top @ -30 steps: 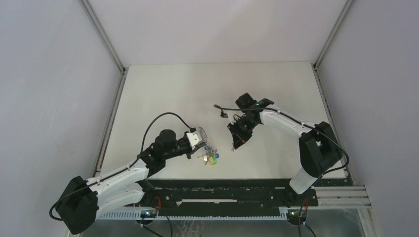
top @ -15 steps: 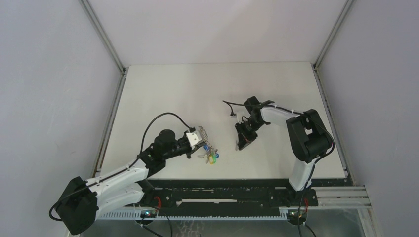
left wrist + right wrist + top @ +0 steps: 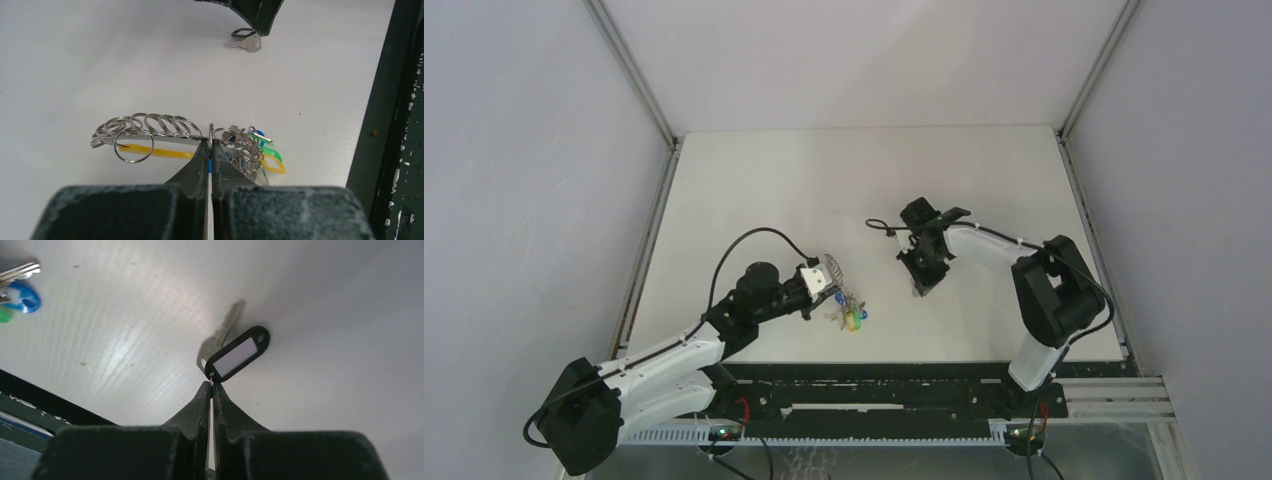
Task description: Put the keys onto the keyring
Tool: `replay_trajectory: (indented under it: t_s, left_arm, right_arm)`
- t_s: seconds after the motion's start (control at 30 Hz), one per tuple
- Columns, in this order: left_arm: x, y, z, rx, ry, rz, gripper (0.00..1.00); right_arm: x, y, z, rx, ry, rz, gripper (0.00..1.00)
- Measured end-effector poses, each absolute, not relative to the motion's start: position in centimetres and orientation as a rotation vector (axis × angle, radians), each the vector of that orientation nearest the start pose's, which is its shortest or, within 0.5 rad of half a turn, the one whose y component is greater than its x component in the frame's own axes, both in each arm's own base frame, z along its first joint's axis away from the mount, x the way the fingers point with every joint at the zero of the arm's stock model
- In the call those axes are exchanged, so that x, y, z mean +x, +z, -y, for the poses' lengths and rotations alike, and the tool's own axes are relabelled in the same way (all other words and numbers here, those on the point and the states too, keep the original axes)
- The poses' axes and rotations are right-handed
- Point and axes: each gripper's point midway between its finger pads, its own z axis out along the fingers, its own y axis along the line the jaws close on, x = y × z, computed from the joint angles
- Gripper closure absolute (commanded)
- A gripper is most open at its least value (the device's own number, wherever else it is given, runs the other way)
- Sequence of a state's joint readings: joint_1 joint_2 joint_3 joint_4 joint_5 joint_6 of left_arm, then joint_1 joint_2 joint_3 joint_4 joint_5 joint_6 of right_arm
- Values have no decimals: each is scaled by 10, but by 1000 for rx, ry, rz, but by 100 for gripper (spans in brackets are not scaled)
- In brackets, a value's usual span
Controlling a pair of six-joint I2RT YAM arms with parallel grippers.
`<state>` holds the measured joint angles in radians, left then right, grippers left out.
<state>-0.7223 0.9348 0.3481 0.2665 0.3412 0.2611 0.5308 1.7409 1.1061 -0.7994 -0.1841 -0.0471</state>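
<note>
The right gripper (image 3: 211,386) is pinched shut on the end of the black tag (image 3: 239,353) of the key (image 3: 227,325), which lies on the table (image 3: 325,315). It looks light, stiff and slippery, probably best held by that tag. The left gripper (image 3: 210,145), also shut, clamps the keyring (image 3: 150,125) nearby.

White table (image 3: 764,180) matte, evenly lit; 3 pale grey walls (image 3: 524,200) enclose it; 2 aluminium corner posts (image 3: 631,75); black rail (image 3: 874,375) along near edge.

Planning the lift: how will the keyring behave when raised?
Probably floppy: the left gripper pinches the keyring at one spot, so its tags would likely dangle and swing. The thin metal might slip.
</note>
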Motion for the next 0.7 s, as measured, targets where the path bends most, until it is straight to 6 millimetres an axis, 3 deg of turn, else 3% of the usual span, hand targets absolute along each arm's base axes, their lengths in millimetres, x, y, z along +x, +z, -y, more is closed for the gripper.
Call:
replay_trajectory:
  t_s: [0.1,0.33,0.7]
  left_arm:
    - [207,126,247,1106,-630,-1569,100]
    - [208,130,246,1100,-628,-1555,100]
    - [206,132,248,1132,-626,-1525,100]
  right_arm:
    - [238,44,-181,-961,259,-2781,100]
    - [252,107,-202,-1037,261,-2359,100]
    - [237,132,-220,-1195,410,-1937,100]
